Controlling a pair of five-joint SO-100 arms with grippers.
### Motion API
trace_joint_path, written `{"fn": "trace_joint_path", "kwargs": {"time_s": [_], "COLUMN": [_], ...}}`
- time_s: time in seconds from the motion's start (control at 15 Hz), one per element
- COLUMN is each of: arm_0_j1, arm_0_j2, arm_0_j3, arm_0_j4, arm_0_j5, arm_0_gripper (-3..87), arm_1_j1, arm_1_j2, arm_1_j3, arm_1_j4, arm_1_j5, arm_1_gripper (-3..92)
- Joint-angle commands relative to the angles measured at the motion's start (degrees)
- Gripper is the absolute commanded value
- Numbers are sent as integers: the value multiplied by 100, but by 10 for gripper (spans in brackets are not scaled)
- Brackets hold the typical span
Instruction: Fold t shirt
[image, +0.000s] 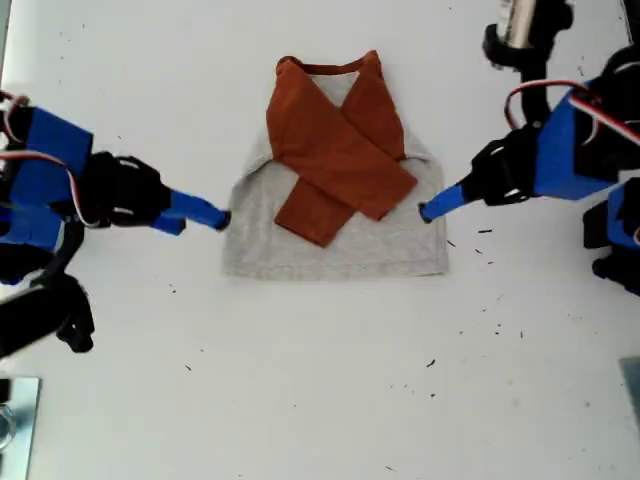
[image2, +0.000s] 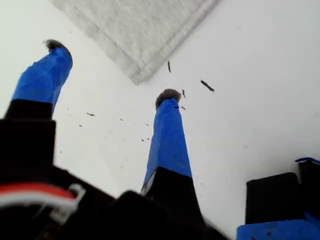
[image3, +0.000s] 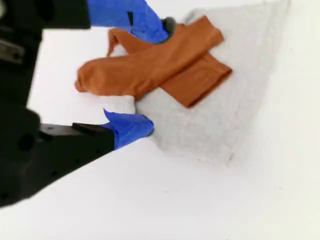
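The t shirt lies flat on the white table, grey body with both rust-orange sleeves crossed over its chest. No print shows. My first gripper comes in from the exterior view's right and stops at the shirt's edge. It is open and empty, with a grey hem corner just beyond its fingertips. My second gripper reaches in from the exterior view's left. It is open, one finger at the grey edge and the other finger above the sleeves.
Dark specks dot the table near the first gripper. A metal object sits at the exterior view's lower left corner. Black arm hardware stands at that view's upper right.
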Motion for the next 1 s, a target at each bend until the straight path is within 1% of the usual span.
{"fn": "trace_joint_path", "kwargs": {"time_s": [0.0, 0.07, 0.2, 0.47, 0.53, 0.67, 0.73, 0.8, 0.87, 0.93], "arm_0_j1": [439, 571, 624, 167, 35, -132, -193, -211, -185, -114], "arm_0_j2": [-773, -1318, -2259, -2936, -3059, -3410, -3674, -3823, -3841, -3806], "arm_0_j3": [-114, -105, -202, 149, 299, 360, 246, 158, 88, 0], "arm_0_j4": [-642, -976, -1336, -1960, -2197, -2470, -2522, -2575, -2646, -2663], "arm_0_j5": [-360, -404, -457, -343, -264, -176, -88, -62, -26, -26], "arm_0_gripper": [220, 213, 214, 215, 213, 167, 97, -2, -3, -3], "arm_1_j1": [-369, -492, -650, -896, -976, -1002, -993, -984, -984, -1028], "arm_1_j2": [-835, -1318, -1942, -2057, -2092, -2399, -2672, -2936, -3129, -3226], "arm_1_j3": [-457, -448, -220, 861, 1187, 1521, 1547, 1556, 1564, 1529], "arm_1_j4": [-316, -606, -1318, -2399, -2733, -3270, -3498, -3753, -4025, -4254], "arm_1_j5": [378, 466, 536, 976, 1099, 1169, 1125, 1081, 1116, 1028], "arm_1_gripper": [343, 343, 336, 298, 289, 267, 251, 172, 35, 32]}}
